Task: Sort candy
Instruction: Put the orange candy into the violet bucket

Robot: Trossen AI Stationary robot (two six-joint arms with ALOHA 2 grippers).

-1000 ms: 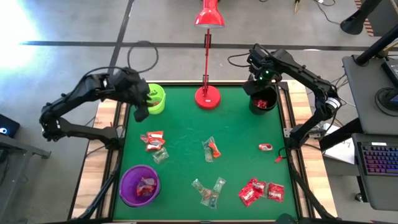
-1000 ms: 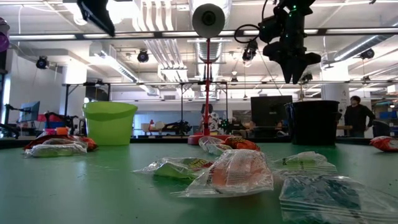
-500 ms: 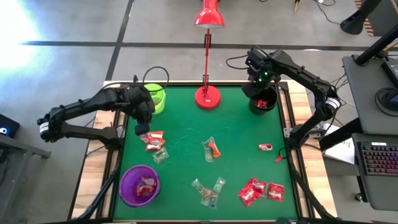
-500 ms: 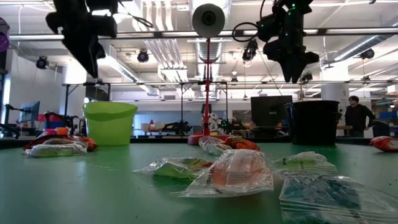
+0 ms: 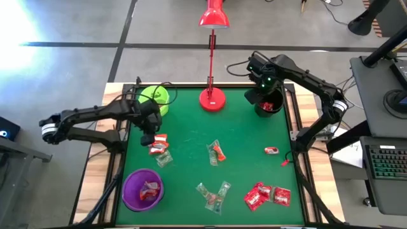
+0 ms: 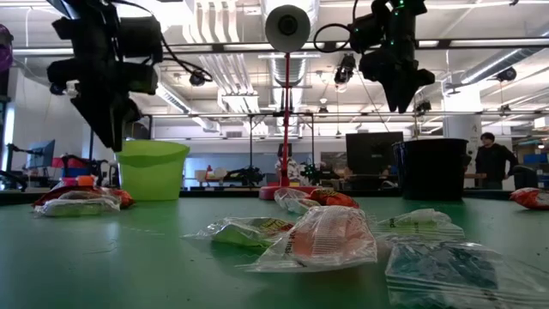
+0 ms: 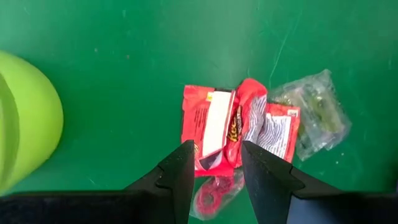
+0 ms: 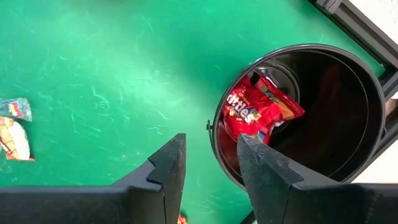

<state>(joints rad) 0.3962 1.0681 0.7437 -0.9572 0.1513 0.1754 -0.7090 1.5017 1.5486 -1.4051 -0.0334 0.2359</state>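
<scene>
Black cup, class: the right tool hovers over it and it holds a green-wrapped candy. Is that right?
Not quite. The candy inside the black cup has a red wrapper, not green, as the right wrist view shows. The rest stands: the right tool hovers over that cup.

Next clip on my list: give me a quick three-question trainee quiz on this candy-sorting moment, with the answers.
1. True or false: the black cup is empty.
2. What lies directly ahead of the left gripper? A) the purple cup B) a red-and-white candy pile C) the red lamp
3. Which gripper hangs by the black cup, and are its fingers open?

Key
1. False: a red candy bag lies inside.
2. B
3. The right gripper; open, holding nothing.
</scene>
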